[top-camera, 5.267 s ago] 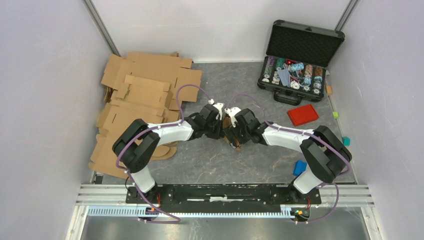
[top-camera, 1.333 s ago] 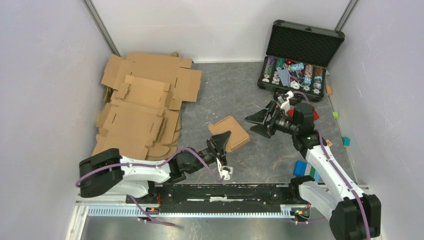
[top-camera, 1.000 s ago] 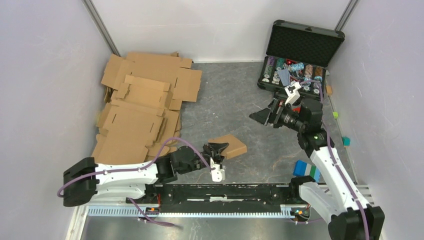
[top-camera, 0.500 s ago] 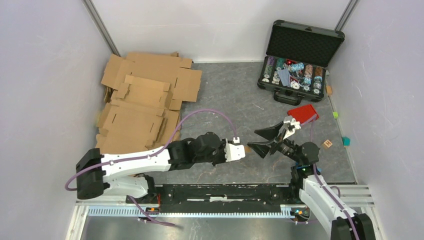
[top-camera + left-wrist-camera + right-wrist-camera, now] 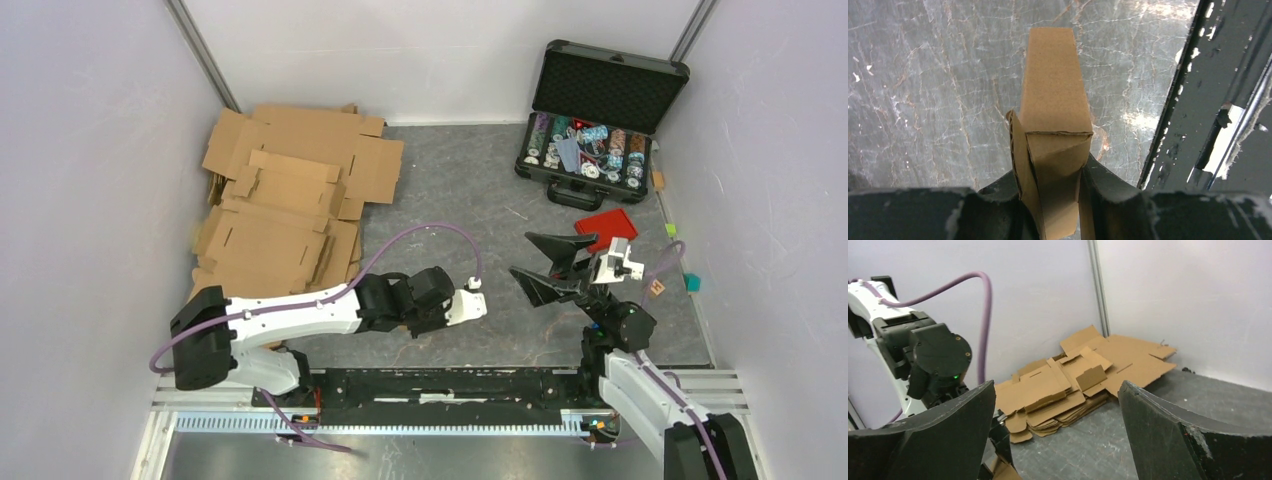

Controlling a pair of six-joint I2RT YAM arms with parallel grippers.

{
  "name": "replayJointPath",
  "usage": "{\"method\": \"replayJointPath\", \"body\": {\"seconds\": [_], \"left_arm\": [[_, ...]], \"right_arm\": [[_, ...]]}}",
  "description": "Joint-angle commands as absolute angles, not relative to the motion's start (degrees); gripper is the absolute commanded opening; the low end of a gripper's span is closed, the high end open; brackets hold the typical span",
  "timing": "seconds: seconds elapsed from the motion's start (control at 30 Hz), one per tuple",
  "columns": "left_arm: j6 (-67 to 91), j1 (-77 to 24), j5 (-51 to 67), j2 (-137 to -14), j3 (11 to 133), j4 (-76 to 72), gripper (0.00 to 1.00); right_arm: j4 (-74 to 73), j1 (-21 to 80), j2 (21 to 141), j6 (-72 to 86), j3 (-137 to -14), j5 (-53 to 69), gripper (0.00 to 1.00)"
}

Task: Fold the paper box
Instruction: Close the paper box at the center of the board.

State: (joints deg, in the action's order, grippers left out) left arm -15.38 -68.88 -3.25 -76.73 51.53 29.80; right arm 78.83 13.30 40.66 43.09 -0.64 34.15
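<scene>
Brown paper box (image 5: 1053, 120) is clamped in left gripper (image 5: 1050, 181); right gripper (image 5: 1057, 390) stands apart; black case (image 5: 606, 92), far right corner, holds chips (image 5: 585, 148).

The top camera looked steeply down from behind the arm bases over the whole bench (image 5: 450, 200). The left wrist camera pointed down at it from close. The right wrist camera faced nearly level leftward, sharing the cardboard sheets (image 5: 1083, 375) and left arm (image 5: 938, 355) with the top view.
</scene>
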Motion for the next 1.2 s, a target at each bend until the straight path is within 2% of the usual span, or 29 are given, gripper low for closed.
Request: {"method": "replayJointPath", "body": {"seconds": [0.0, 0.13, 0.37, 0.47, 0.6, 0.9, 1.17], "left_arm": [[-11.9, -68.0, -6.9, -77.2, 54.7, 32.9, 0.24], [-11.7, -67.0, -7.5, -75.2, 54.9, 33.9, 0.24], [-9.5, -66.9, -12.2, -69.7, 53.6, 33.6, 0.25], [-9.0, -66.8, -16.7, -67.4, 52.3, 32.4, 0.34], [-10.4, -66.5, -17.9, -65.5, 51.9, 31.7, 0.36], [-15.7, -66.2, -3.9, -67.6, 55.2, 35.6, 0.36], [-17.1, -66.2, -0.7, -73.0, 57.9, 40.0, 0.36]], "right_arm": [[93.2, 13.9, 43.4, 40.6, 10.6, 38.2, 0.98], [92.2, 15.7, 43.1, 33.6, 13.7, 37.1, 0.98], [69.1, 29.4, 42.4, 10.1, 9.7, 32.6, 0.98], [61.5, 32.9, 42.9, 2.6, 7.8, 28.3, 0.98], [59.9, 35.8, 46.9, -2.3, 6.1, 26.5, 0.98], [51.5, 48.2, 57.2, -17.8, -3.1, 31.7, 0.95], [49.9, 49.7, 57.2, -19.6, -5.4, 28.0, 0.93]]}}
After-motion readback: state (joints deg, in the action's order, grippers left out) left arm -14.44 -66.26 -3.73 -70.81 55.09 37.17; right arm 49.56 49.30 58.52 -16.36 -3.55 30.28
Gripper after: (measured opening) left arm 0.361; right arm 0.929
